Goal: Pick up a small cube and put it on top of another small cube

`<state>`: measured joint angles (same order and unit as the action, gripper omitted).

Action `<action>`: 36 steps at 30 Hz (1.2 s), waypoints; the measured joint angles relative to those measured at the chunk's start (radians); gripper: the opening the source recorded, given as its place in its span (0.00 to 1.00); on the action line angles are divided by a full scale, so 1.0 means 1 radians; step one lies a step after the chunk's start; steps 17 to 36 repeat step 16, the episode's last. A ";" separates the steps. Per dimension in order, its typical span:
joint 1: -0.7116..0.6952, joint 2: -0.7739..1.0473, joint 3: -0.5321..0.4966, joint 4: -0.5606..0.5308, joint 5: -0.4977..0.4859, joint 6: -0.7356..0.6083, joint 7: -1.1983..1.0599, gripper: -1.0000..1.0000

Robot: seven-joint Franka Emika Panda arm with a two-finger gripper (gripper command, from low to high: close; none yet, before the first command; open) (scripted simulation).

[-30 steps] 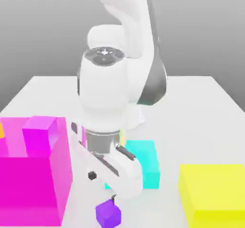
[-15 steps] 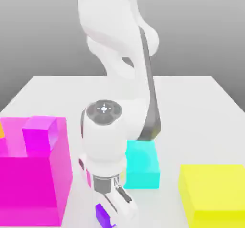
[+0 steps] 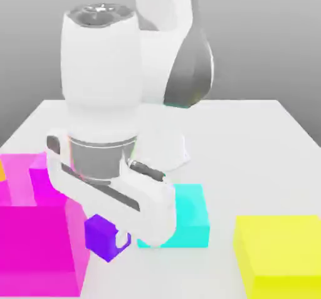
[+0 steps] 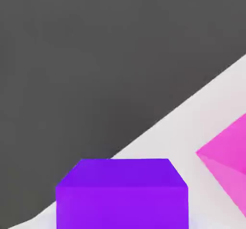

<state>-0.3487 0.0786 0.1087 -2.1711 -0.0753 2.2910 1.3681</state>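
The small violet-purple cube (image 3: 102, 237) hangs well above the table, under the white hand, at the front of the exterior view. My gripper (image 3: 110, 236) is shut on it, and the hand's body hides most of the fingers. Close up in the hand view, the same cube (image 4: 121, 194) has the table edge and a dark background behind it. A lighter magenta-violet cube (image 3: 39, 183) sits on top of the big magenta block (image 3: 31, 241), partly hidden by the hand. The held cube is right beside that block's side wall.
A cyan block (image 3: 188, 213) stands just behind the hand. A large yellow block (image 3: 279, 251) sits at the front on the exterior view's right. The arm's base (image 3: 168, 147) stands mid-table. A corner of the magenta block (image 4: 226, 153) shows in the hand view.
The hand has risen and swung toward the exterior view's left, carrying the violet cube off the table toward the magenta block. The arm's wrist has turned and now stands taller.
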 joint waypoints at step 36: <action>-0.269 -0.143 -0.122 -0.065 0.079 -0.117 0.304 1.00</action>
